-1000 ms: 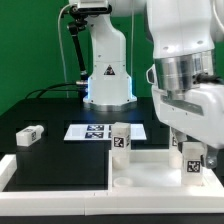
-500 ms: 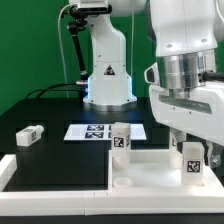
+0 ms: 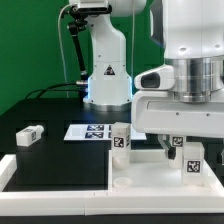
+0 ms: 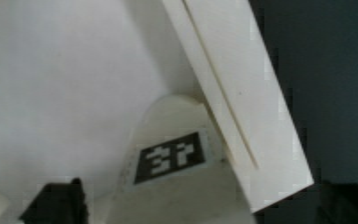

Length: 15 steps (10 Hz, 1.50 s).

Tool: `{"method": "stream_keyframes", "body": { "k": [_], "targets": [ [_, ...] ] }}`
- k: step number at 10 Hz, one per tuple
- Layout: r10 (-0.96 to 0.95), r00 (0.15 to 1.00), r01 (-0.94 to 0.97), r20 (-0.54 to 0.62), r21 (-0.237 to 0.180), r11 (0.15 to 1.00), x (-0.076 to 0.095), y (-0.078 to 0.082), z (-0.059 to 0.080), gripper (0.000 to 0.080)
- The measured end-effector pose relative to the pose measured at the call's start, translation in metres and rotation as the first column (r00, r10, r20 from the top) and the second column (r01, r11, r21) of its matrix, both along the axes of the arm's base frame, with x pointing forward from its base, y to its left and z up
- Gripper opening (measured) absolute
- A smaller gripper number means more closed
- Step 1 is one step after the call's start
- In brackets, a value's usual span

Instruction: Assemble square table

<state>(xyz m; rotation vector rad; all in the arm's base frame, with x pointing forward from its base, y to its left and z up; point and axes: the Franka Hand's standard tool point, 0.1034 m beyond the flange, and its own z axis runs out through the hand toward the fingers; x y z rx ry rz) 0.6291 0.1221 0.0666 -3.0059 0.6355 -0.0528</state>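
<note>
The square table's white top (image 3: 150, 172) lies at the front on the exterior view's right, rim up. One tagged white leg (image 3: 120, 140) stands upright at its far left corner. A second leg (image 3: 192, 160) stands near its far right corner. My gripper (image 3: 190, 146) hangs open around another leg, at the near right corner. The wrist view shows this leg (image 4: 167, 150) beside the top's raised rim (image 4: 229, 100), with my dark fingertips (image 4: 60, 203) either side of it and my gripper (image 4: 202, 212) empty. A fourth leg (image 3: 28, 134) lies on the black table at the left.
The marker board (image 3: 92, 131) lies flat behind the table top. The robot's base (image 3: 108, 75) stands at the back. A low white border rail (image 3: 12, 168) runs along the front left. A black cable (image 3: 72, 50) hangs at the back.
My hand has turned about its vertical axis and now shows its broad side around the near right leg. The legs and the top have not moved.
</note>
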Motion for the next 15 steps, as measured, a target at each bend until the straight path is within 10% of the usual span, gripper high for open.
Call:
{"method": "stream_keyframes", "body": {
  "k": [3, 6, 8, 12, 15],
  "targets": [
    [0.325, 0.945, -0.323, 0.024, -0.058, 0.945, 0.007, -0.004, 0.006, 0.0649],
    [0.253, 0.967, -0.252, 0.024, -0.053, 0.966, 0.007, -0.005, 0.004, 0.0525],
    [0.075, 0.997, -0.075, 0.021, -0.038, 0.996, 0.007, -0.005, 0.004, 0.0289],
    [-0.198, 0.980, 0.198, 0.011, -0.023, 0.980, 0.006, -0.008, 0.004, 0.0290],
    [-0.647, 0.761, 0.648, -0.033, 0.017, 0.761, 0.003, -0.013, 0.003, 0.0290]
  ]
}}
